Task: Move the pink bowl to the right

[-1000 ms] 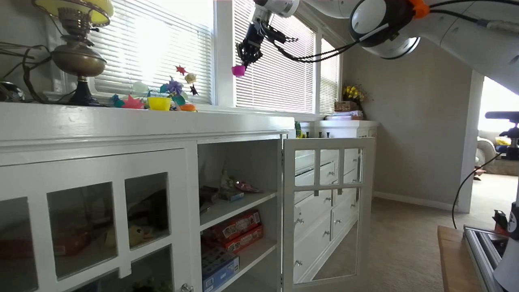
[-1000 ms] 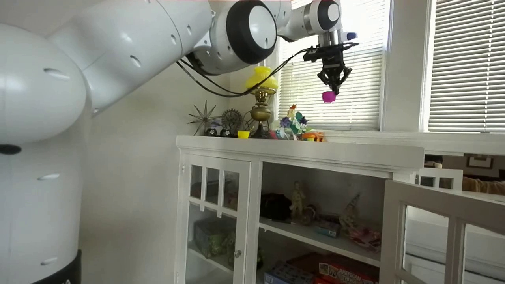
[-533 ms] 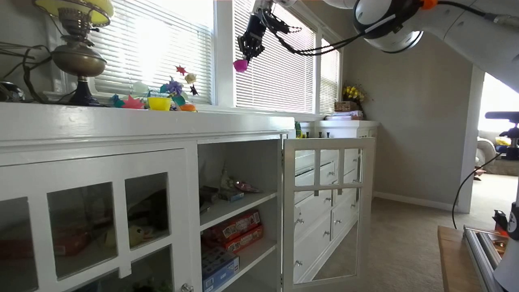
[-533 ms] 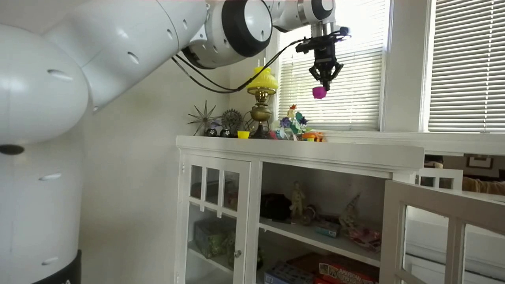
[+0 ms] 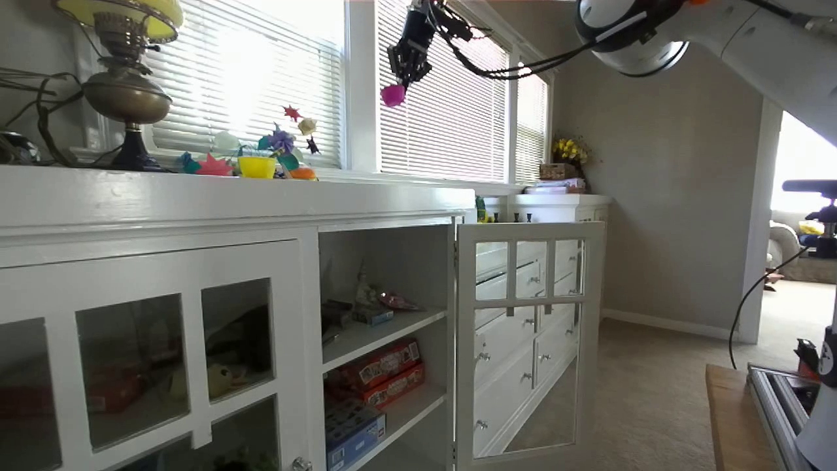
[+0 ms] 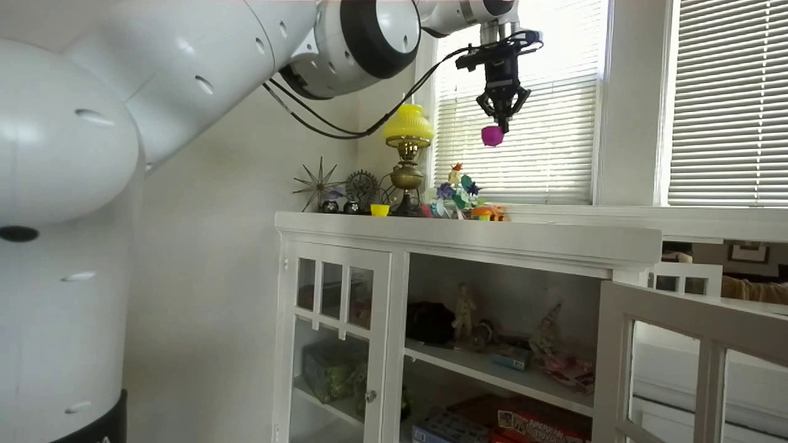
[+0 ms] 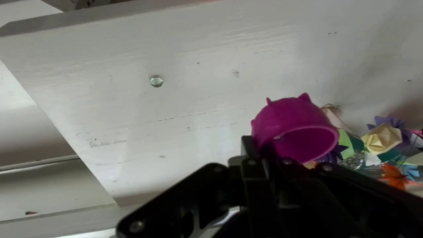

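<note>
Pinching the pink bowl (image 7: 289, 115) by one side, the gripper (image 6: 505, 127) is holding it aloft over the cabinet top (image 7: 198, 92), and I'm guessing at light, springy, slick plastic, its side wall giving the surest grip.

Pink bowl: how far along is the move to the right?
Done: the grasp and the lift. The gripper is shut on the side of the pink bowl, which hangs above the white cabinet top. In hand: the carry, with the bowl in midair; the pictures don't settle how much rightward travel remains. Remaining: probably lowering and releasing it, since only the gripper supports it.
</note>
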Controlling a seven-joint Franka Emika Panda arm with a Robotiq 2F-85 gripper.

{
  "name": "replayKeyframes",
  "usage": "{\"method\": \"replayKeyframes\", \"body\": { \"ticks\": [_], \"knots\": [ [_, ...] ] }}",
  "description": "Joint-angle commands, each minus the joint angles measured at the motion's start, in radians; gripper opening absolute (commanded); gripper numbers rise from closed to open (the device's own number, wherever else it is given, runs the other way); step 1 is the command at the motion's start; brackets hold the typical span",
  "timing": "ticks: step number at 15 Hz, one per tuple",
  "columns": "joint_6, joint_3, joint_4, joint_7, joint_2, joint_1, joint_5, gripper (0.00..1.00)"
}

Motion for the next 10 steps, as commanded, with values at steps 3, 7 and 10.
{"method": "replayKeyframes", "body": {
  "ticks": [3, 7, 10],
  "knots": [
    [-0.046, -0.001, -0.012, -0.022, -0.041, -0.008, 0.046, 0.02],
    [-0.026, -0.02, -0.01, -0.002, -0.031, 0.007, 0.023, 0.02],
    [-0.042, -0.025, 0.021, -0.001, -0.011, 0.01, 0.022, 0.06]
  ]
}}
